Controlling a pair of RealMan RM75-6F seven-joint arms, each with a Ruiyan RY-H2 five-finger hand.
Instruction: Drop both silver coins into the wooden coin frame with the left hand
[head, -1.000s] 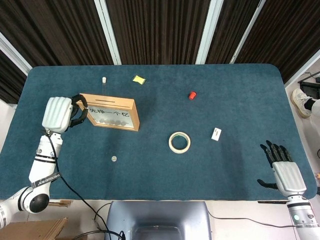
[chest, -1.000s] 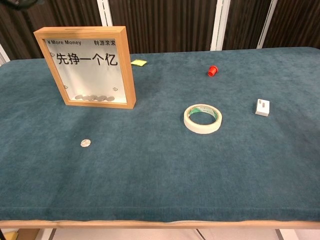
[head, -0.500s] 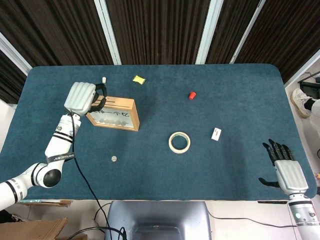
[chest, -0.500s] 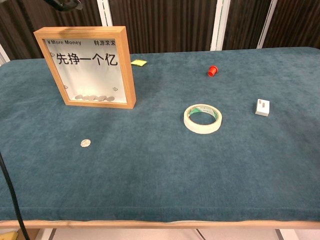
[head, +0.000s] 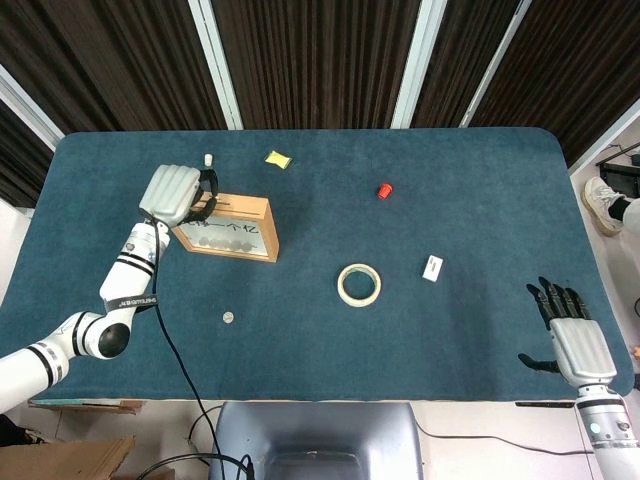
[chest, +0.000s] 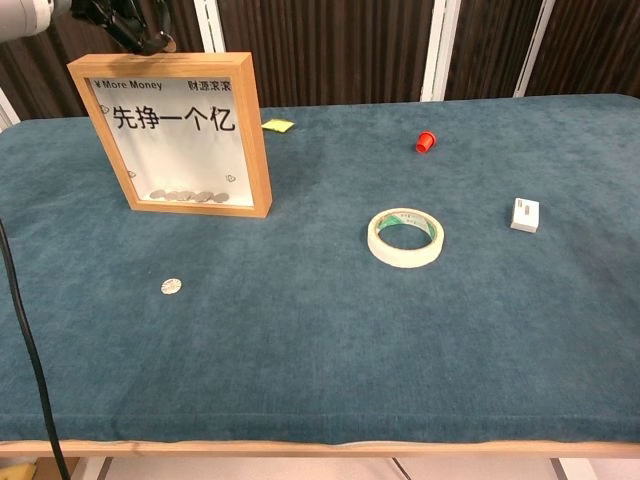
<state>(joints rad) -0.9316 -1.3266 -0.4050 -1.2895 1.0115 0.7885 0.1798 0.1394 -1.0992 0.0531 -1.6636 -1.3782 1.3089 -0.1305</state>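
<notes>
The wooden coin frame (head: 224, 228) (chest: 176, 130) stands upright at the left of the table, with several coins lying at its bottom. One silver coin (head: 228, 317) (chest: 172, 286) lies flat on the cloth in front of it. My left hand (head: 177, 194) (chest: 128, 22) hovers over the frame's top left edge, fingers curled with their tips together. Whether a coin is pinched between them is hidden. My right hand (head: 567, 335) hovers at the table's near right corner, fingers spread, holding nothing.
A roll of tape (head: 359, 284) lies mid-table, with a small white block (head: 432, 267) to its right. Further back are a red cap (head: 385, 190), a yellow scrap (head: 277, 158) and a small white peg (head: 208, 159) behind the frame.
My left hand has moved from the frame's left side down and right, over its top edge. The right hand has barely shifted. The coin on the cloth has stayed put.
</notes>
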